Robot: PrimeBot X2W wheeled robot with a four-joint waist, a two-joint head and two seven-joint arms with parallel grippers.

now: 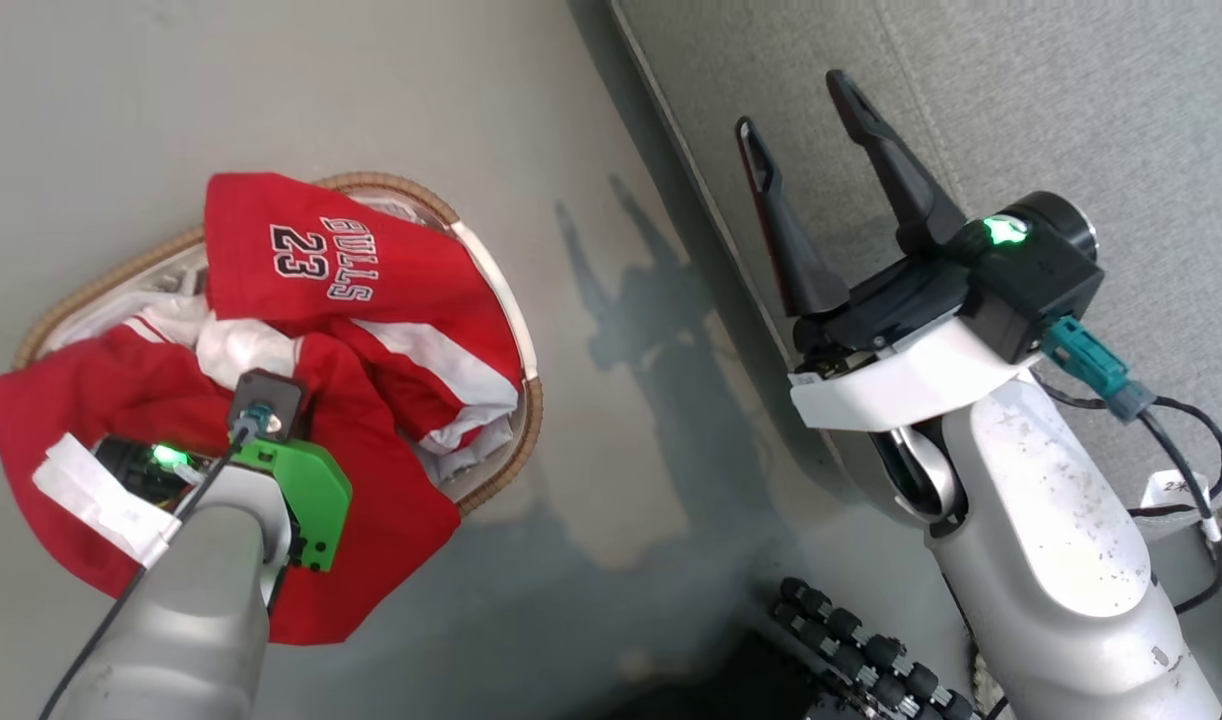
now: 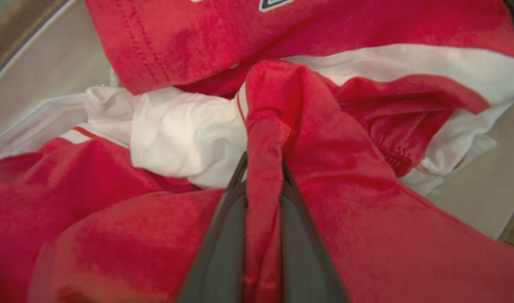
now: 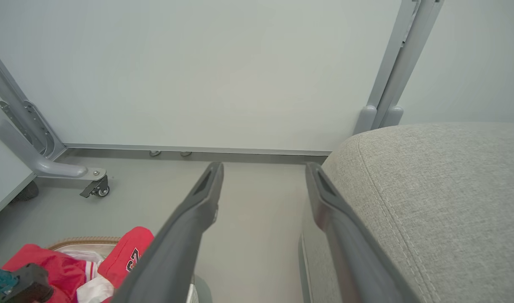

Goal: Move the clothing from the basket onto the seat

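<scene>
Your left gripper is clenched on a raised red fold, a good handle for lifting the clothing heaped in the basket. Your right gripper hangs spread and empty by the seat.

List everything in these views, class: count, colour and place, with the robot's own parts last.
clothing: two pieces, red with white trim, heaped in the basket and spilling over its rim; one reads BULLS 23
basket: one, white with a brown woven rim, on the floor left of the seat
seat: one, grey fabric, right of the basket
floor: one, grey, under the basket
wall panels: three, pale, beyond the floor
caster leg: one, grey with a small wheel, by the wall panels
left end effector: one, dark fingers, shut on a red fold of the clothing
right end effector: one, dark fingers, open and empty, near the seat's edge
</scene>
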